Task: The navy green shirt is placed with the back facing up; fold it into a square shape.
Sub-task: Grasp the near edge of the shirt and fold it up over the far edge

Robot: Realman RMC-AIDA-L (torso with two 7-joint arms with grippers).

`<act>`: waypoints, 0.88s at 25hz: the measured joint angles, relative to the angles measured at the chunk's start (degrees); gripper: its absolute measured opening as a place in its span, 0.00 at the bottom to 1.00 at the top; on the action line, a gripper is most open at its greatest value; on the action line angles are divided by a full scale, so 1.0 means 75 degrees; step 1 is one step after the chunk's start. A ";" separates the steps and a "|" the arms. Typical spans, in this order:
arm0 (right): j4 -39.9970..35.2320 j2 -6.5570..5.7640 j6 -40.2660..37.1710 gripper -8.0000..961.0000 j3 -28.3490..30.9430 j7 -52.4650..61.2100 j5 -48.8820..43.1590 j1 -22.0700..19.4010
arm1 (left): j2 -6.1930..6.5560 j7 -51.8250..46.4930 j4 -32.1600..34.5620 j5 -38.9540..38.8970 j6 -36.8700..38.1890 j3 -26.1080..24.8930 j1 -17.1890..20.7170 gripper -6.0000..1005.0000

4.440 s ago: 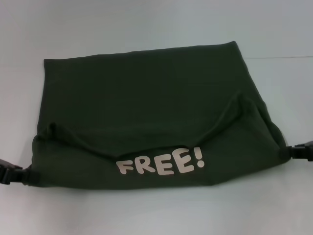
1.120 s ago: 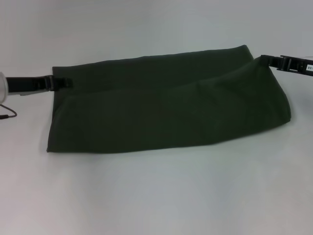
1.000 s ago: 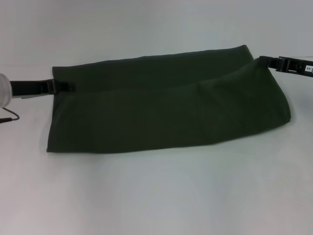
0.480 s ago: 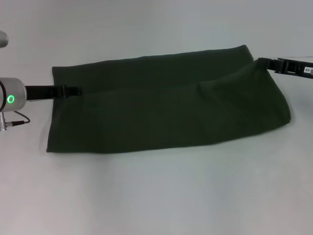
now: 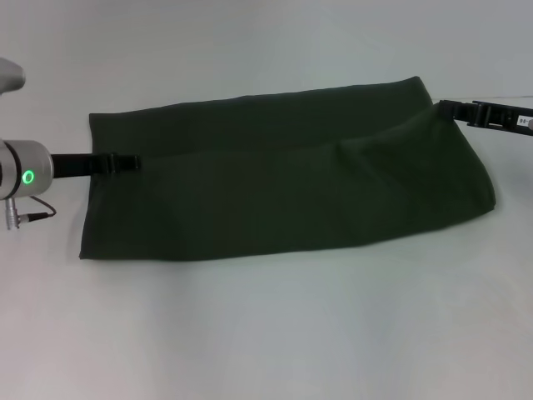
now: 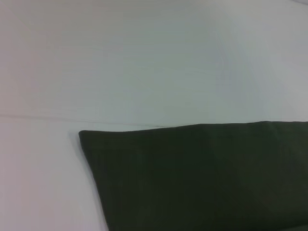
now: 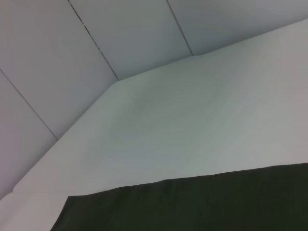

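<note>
Navy green shirt now lies folded lengthwise, lettering hidden. Left gripper at 9 o'clock has slid inward; right gripper at 2 o'clock. Finger states cannot be told.

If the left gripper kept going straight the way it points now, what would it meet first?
The left gripper points across the table toward the robot's right, its tip already over the shirt. It would meet only more shirt fabric first, though its height above the cloth is unclear.

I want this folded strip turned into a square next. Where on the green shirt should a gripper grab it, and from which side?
Probably one short end. The navy green shirt lies as a long band across the table, its right end still raised off it, so fold it sideways: take the right end's corners, approaching from the right where the right gripper already sits, and carry them toward the left gripper.
</note>
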 joint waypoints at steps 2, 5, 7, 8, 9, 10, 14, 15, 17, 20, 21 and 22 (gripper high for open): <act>0.0000 0.0007 0.0000 0.04 0.0000 0.0000 0.0000 -0.0003 | -0.0043 0.0044 -0.0039 0.0005 -0.0094 0.0007 -0.0010 0.72; 0.0000 0.0013 0.0000 0.04 0.0001 -0.0008 0.0000 -0.0010 | -0.0069 0.0079 -0.0172 0.0018 -0.0313 0.0081 -0.0033 0.72; 0.0000 0.0014 0.0000 0.04 0.0001 -0.0013 -0.0004 -0.0016 | -0.0075 0.0080 -0.0226 0.0019 -0.0383 0.0107 -0.0045 0.72; 0.0000 0.0017 0.0000 0.04 0.0001 -0.0018 -0.0006 -0.0019 | -0.0077 0.0081 -0.0236 0.0019 -0.0386 0.0107 -0.0050 0.72; 0.0000 0.0020 0.0001 0.04 0.0001 -0.0027 -0.0008 -0.0022 | -0.0078 0.0080 -0.0242 0.0019 -0.0390 0.0107 -0.0054 0.72; -0.0001 0.0023 0.0004 0.04 0.0000 -0.0036 -0.0009 -0.0023 | -0.0079 0.0080 -0.0245 0.0019 -0.0395 0.0107 -0.0057 0.72; -0.0002 0.0030 0.0015 0.04 0.0001 -0.0064 -0.0012 -0.0024 | -0.0092 0.0080 -0.0253 0.0019 -0.0510 0.0107 -0.0057 0.72; -0.0002 0.0033 0.0016 0.04 0.0000 -0.0075 -0.0013 -0.0023 | -0.0100 0.0079 -0.0262 0.0018 -0.0534 0.0107 -0.0058 0.71; -0.0002 0.0037 0.0015 0.04 0.0000 -0.0082 -0.0013 -0.0023 | -0.0104 0.0079 -0.0304 0.0017 -0.0537 0.0106 -0.0074 0.71; -0.0002 0.0037 0.0009 0.04 0.0001 -0.0082 -0.0013 -0.0023 | -0.0105 0.0078 -0.0383 0.0017 -0.0498 0.0105 -0.0109 0.71; -0.0002 0.0037 0.0008 0.04 0.0000 -0.0083 -0.0013 -0.0023 | -0.0109 0.0078 -0.0392 0.0017 -0.0488 0.0105 -0.0112 0.71; -0.0002 0.0037 0.0007 0.04 0.0001 -0.0083 -0.0013 -0.0023 | -0.0116 0.0078 -0.0397 0.0018 -0.0474 0.0105 -0.0114 0.71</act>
